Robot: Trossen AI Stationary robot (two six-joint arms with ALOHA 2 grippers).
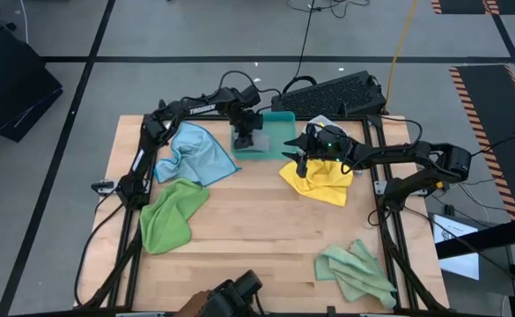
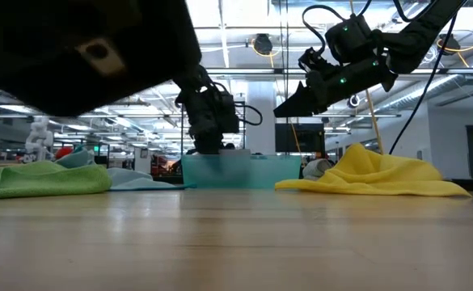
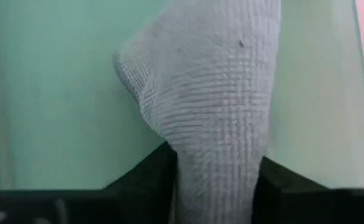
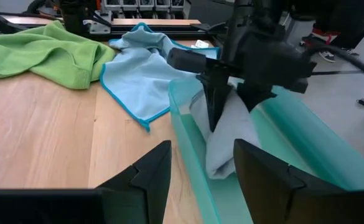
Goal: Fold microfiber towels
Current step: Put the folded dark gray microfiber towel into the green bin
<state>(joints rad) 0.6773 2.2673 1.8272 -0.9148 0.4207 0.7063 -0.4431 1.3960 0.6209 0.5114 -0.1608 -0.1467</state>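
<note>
My left gripper (image 1: 248,132) points steeply down into the teal tray (image 1: 279,126) at the table's far middle. Its fingers stand apart with a grey towel (image 4: 228,140) between them; the towel lies bunched on the tray's floor (image 3: 57,93). My right gripper (image 4: 200,158) hangs open and level just right of the tray, above the yellow towel (image 1: 320,180), holding nothing. A light blue towel (image 1: 195,151) and a green towel (image 1: 173,211) lie crumpled at the left. A pale green one (image 1: 356,271) lies at the near right. My left gripper has an upstanding fold of the grey towel (image 3: 216,134) between its parted fingers (image 3: 147,177), and the cloth fills the gap and touches both. The fingers come from above, slanting down. The rest of the towel lies slack on the tray's floor, against its near wall.
A black case (image 1: 336,92) lies behind the tray, beyond the table's far edge. Bare wood (image 1: 257,229) stretches across the middle and the near part of the table. A dark object (image 1: 235,295) sits at the near edge.
</note>
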